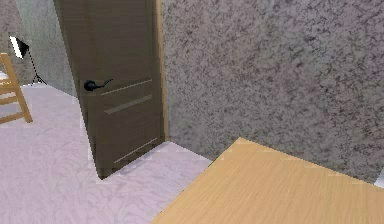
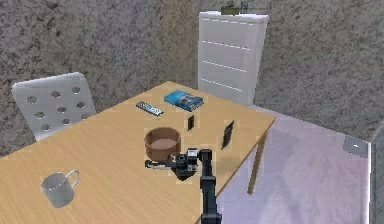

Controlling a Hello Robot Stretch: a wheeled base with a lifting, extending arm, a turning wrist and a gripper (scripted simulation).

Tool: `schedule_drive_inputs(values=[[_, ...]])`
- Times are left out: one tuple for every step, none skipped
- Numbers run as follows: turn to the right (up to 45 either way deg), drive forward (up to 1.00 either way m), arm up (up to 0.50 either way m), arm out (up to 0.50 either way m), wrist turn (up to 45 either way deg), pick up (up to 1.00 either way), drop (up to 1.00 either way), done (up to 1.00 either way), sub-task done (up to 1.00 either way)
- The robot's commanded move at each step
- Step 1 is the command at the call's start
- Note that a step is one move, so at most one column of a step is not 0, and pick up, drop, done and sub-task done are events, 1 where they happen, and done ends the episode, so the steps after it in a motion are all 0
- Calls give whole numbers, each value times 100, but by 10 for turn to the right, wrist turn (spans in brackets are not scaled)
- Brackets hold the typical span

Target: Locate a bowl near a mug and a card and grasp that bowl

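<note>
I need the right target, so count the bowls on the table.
1. A brown bowl sits near the middle of the table, up and right of the grey mug in the arm side view. The arm hides a little tabletop.

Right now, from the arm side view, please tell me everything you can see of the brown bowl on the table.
The bowl is round and brown, with a smooth wall and a lighter inside; I can make out no contents. It stands upright, mouth up, on the light wooden table, near its middle. The gripper shows at the bowl's near side; whether it touches or holds the bowl cannot be told.
</note>
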Motion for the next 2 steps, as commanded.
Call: schedule_drive_inputs(values=[[0, 0, 10, 0, 0, 0, 0, 0, 0], [0, 0, 0, 0, 0, 0, 0, 100, 0]])
